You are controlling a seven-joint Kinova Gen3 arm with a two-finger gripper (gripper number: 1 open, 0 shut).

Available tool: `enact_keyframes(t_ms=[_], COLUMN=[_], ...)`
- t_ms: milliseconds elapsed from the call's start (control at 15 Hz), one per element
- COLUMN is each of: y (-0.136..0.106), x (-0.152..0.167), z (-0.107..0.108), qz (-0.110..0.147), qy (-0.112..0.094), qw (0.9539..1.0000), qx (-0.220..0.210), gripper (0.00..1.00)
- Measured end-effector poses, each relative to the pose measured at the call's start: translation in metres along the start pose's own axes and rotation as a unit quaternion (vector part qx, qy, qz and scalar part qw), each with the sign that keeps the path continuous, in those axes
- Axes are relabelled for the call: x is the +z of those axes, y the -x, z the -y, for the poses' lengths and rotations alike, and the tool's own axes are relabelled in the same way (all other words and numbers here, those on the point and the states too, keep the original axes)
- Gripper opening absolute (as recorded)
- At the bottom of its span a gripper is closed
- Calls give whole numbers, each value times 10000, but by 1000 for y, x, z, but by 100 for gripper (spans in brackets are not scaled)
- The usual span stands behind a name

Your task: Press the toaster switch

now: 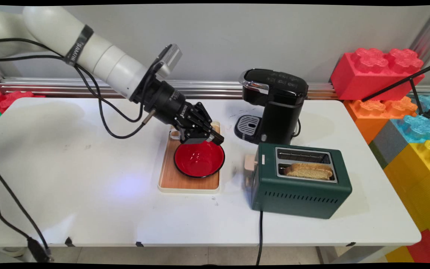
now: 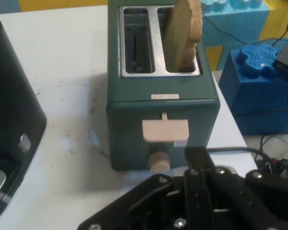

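My black gripper (image 1: 217, 140) hangs tilted just over the far rim of a red bowl (image 1: 199, 158), which rests on a wooden tray (image 1: 179, 179). Its fingertips point right, toward a green toaster (image 1: 301, 186). In the hand view the fingers meet at the gripper (image 2: 197, 152), shut with nothing seen between them. Straight ahead stands the toaster (image 2: 158, 110) with its pale lever (image 2: 165, 130) up and a round knob (image 2: 159, 162) below. A bread slice (image 2: 182, 33) stands in one slot, and the bread slice (image 1: 308, 170) shows in the near slot in the main view.
A black coffee machine (image 1: 274, 108) stands behind the toaster, close to the tray's right side. Large toy bricks (image 1: 379, 71) are stacked past the table's right edge. The toaster's cord (image 1: 260, 231) runs over the front edge. Black cables (image 1: 103, 112) hang from the arm.
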Motion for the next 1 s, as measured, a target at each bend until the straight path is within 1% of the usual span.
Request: enact_keyframes(t_ms=[333, 800, 1000], y=[2, 11, 13], x=[24, 66, 81], z=[2, 7, 8], qz=[-143, -271, -339], qy=[51, -104, -120], qw=[9998, 9992, 9987], qx=[-93, -291, -353], gripper=[0, 0, 0])
